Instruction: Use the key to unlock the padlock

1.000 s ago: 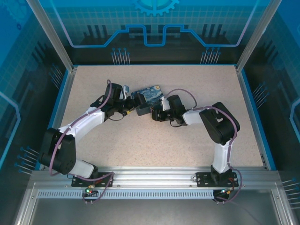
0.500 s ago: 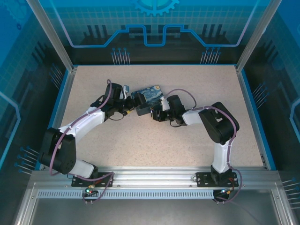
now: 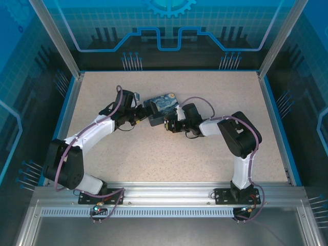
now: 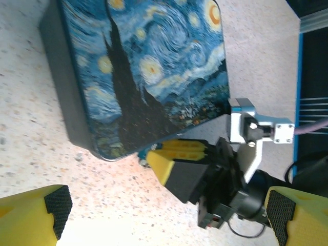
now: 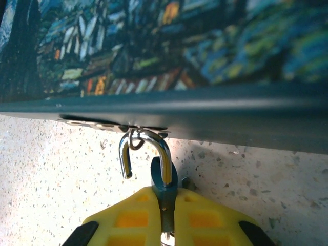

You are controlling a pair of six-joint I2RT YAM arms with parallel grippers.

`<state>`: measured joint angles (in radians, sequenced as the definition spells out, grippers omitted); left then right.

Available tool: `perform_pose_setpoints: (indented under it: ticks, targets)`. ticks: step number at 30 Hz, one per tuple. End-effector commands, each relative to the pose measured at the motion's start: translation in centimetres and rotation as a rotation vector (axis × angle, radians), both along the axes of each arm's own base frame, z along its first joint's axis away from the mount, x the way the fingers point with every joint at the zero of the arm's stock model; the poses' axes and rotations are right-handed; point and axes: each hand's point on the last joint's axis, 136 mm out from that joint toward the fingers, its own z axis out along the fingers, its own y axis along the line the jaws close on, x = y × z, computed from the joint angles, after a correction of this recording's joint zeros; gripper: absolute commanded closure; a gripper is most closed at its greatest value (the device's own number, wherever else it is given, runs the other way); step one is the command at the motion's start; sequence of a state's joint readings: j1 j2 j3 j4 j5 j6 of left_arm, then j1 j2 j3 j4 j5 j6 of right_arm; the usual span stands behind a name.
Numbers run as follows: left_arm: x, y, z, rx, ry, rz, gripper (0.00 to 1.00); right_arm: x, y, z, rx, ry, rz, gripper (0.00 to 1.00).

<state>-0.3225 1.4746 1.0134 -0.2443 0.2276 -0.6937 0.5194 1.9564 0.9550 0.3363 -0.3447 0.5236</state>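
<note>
The speckled counter (image 3: 205, 148) carries both arms, which bend inward toward each other from their bases at the near edge. The left arm (image 3: 92, 133) rises from its base on the left, folds at the elbow and stretches forward and to the right. The right arm (image 3: 238, 136) stands up from its base, bends sharply at a high elbow and reaches leftward, low over the counter. Their wrists nearly meet at the rectangular tin (image 3: 163, 105) with the starry-night lid, which lies flat just beyond both claws.

The left claw (image 3: 138, 114) sits just off the tin's left end, spread to its widest. In the left wrist view its two yellow fingers (image 4: 55, 204) with black pads stand far apart at the bottom corners, gripping nothing, with the tin ahead of them and the other arm's yellow fingers lying between.

The right claw (image 5: 164, 207) is just short of the tin's near side wall, its fingers pressed together on the padlock (image 5: 164, 180). The lock's thin dark-blue body stands upright in the narrow slot between the yellow fingertips. Directly above the fingertips its silvery shackle (image 5: 154, 146) hooks through a small metal loop (image 5: 134, 141) under the tin's edge. One leg of the shackle enters the body; the other ends free, to the left of the body.
</note>
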Motion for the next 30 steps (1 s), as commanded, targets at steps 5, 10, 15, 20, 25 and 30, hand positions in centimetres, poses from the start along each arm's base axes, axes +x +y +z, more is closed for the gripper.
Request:
perform_pose_setpoints:
  ticks: [5,10,15,20,25,30]
  targets:
    - [1.1,3.6,-2.0,0.251,0.021,0.06,0.01,-0.7,-0.2,0.3,-0.013,0.124,-0.081,0.93]
    - [1.8,4.1,-3.7,0.304,0.042,0.075,0.01,-1.1,-0.6,-0.2,-0.012,0.189,-0.127,0.94]
    - [2.8,4.2,-5.0,0.334,0.055,0.086,0.01,-1.3,-0.8,-0.6,-0.015,0.23,-0.164,0.95]
    - [4.0,4.4,-6.4,0.381,0.08,0.092,0.01,-1.4,-1.0,-0.6,-0.018,0.268,-0.204,0.98]
    - [4.6,4.9,-7.6,0.418,0.102,0.109,0.01,-1.5,-1.1,-0.6,-0.005,0.312,-0.259,0.99]
    - [4.7,5.1,-8.6,0.443,0.131,0.112,0.01,-1.7,-0.6,-0.7,0.014,0.349,-0.297,1.0]
